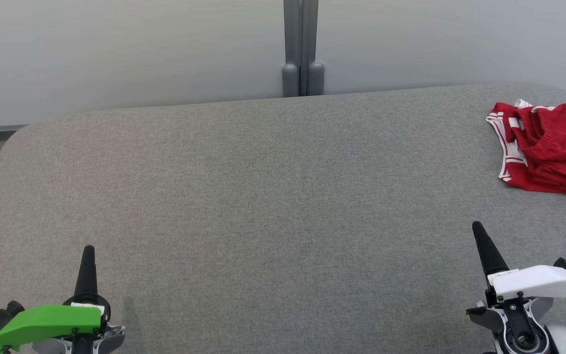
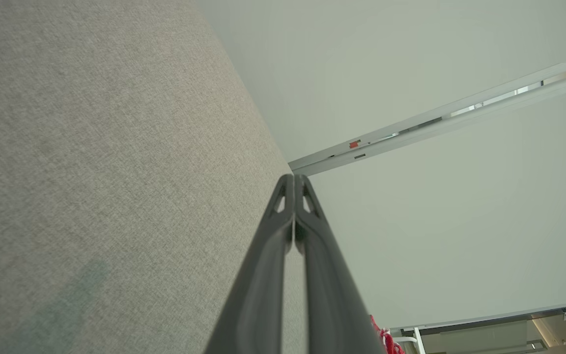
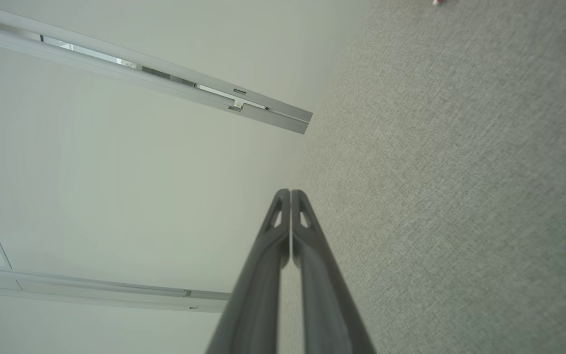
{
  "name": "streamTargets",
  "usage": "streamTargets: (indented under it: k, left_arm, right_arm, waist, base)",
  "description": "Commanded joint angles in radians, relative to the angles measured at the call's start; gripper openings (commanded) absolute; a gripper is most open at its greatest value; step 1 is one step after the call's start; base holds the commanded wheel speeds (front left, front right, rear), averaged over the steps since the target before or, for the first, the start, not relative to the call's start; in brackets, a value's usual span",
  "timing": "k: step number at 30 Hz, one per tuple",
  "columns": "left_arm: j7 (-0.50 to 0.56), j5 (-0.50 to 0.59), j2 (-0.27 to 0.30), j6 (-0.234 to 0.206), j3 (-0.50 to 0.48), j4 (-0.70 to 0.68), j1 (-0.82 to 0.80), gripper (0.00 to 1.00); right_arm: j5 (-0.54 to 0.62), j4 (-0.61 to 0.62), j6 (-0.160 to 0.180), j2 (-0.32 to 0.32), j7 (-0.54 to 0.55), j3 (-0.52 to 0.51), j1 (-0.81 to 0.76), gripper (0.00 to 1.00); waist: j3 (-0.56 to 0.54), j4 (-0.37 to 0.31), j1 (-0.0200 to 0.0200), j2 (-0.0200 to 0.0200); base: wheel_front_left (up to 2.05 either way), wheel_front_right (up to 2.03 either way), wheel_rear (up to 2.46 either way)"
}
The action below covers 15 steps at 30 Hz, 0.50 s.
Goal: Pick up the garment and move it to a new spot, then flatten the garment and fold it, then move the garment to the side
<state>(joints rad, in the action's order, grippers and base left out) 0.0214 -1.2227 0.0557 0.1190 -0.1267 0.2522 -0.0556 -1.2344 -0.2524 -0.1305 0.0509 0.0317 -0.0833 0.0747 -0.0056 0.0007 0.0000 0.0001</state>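
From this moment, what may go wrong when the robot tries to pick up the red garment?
1. The crumpled red garment with white trim lies at the far right of the grey fabric table, partly outside the head view, so a grasp there may be poorly judged.
2. The right gripper is shut. If it does not open first, it may only push the cloth.

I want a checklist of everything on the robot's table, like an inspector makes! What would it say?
Surface: grey fabric-covered table, smooth, far corners rounded.
Job's things: red garment with white trim, crumpled at the far right, partly cut off by the head view's edge.
Clutter: nothing seen.
Grippers: left pincer and right pincer both shut, holding nothing, at the near left and near right.
Cables: nothing seen.
Surroundings: pale wall panels, grey post behind the table.
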Motion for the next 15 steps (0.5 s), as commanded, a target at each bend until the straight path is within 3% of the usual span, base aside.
streamTargets:
  k: [1, 15]
  left_arm:
    - [0.005, -0.027, 0.003, 0.005, 0.001, -0.010, -0.025, 0.00]
    - [0.037, -0.151, 0.000, 0.008, 0.005, -0.009, -0.037, 0.00]
  right_arm:
    - [-0.025, 0.011, -0.001, 0.002, 0.005, -0.004, 0.020, 0.00]
    - [-0.146, 0.011, 0.000, 0.001, 0.033, -0.014, 0.025, 0.00]
  waist:
    - [0.000, 0.000, 0.0000, -0.0001]
    - [0.003, 0.000, 0.0000, -0.0001]
  base:
    - [0.00, 0.00, 0.00]
    - [0.00, 0.00, 0.00]
